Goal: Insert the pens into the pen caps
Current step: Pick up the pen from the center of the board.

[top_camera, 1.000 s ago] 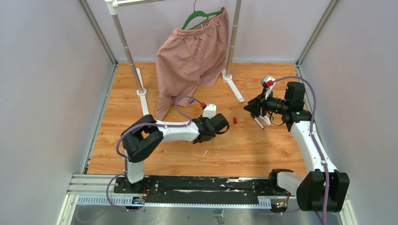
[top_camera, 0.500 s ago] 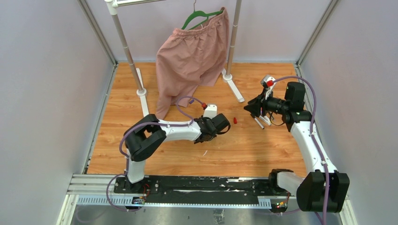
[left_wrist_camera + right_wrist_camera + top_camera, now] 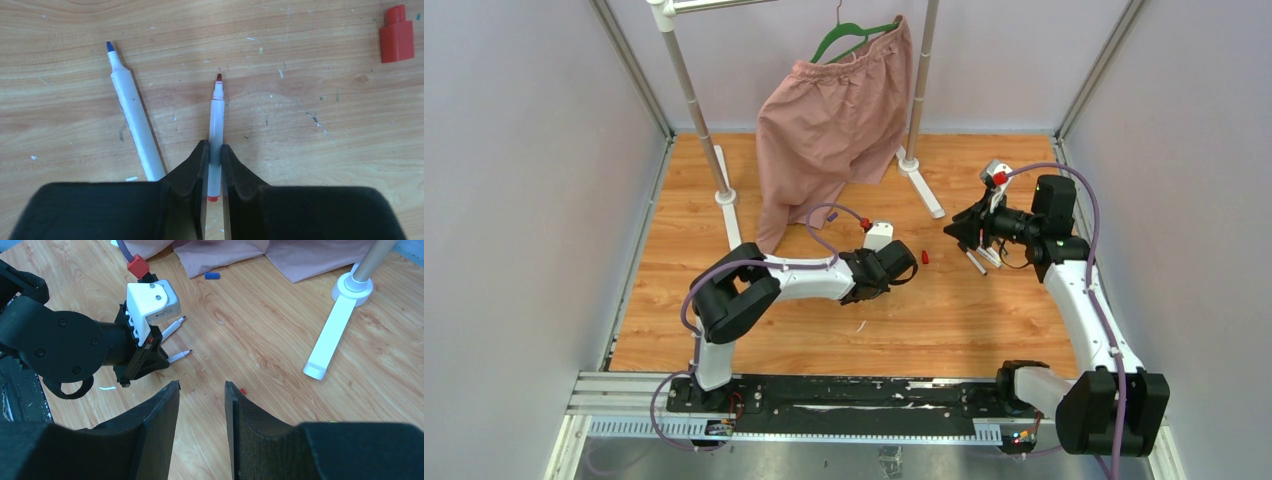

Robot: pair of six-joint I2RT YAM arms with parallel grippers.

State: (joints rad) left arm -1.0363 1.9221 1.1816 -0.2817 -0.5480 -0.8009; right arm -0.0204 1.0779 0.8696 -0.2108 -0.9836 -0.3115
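Since 1 second ago the left arm has edged a little to the right across the wooden tabletop (image 3: 984, 320), toward the red cap (image 3: 397, 35), while the right arm has held its pose. Seen from the left wrist, the left gripper (image 3: 214, 150) is clamped on the red-tipped pen (image 3: 216, 115): its 2 black fingers press the white barrel from either side near the rear end, so the short red butt shows just behind them and the dark red nib points away from the wrist. Whether that pen rests on the wood or is raised off it cannot be told. Just left of it lies the blue-tipped pen (image 3: 132, 122), flat on the wood and angled away, apart from the fingers. The red cap lies well off toward the upper right corner of that view, touching neither pen. On the other side, the right gripper (image 3: 201, 386) hangs above the table with its fingers apart and nothing between them, facing the left wrist. A blue cap (image 3: 212, 275) lies near the hem of the pink shorts (image 3: 829, 120), which hang from a green hanger (image 3: 849, 38); the white rack foot (image 3: 330, 340) rests on the wood nearby.
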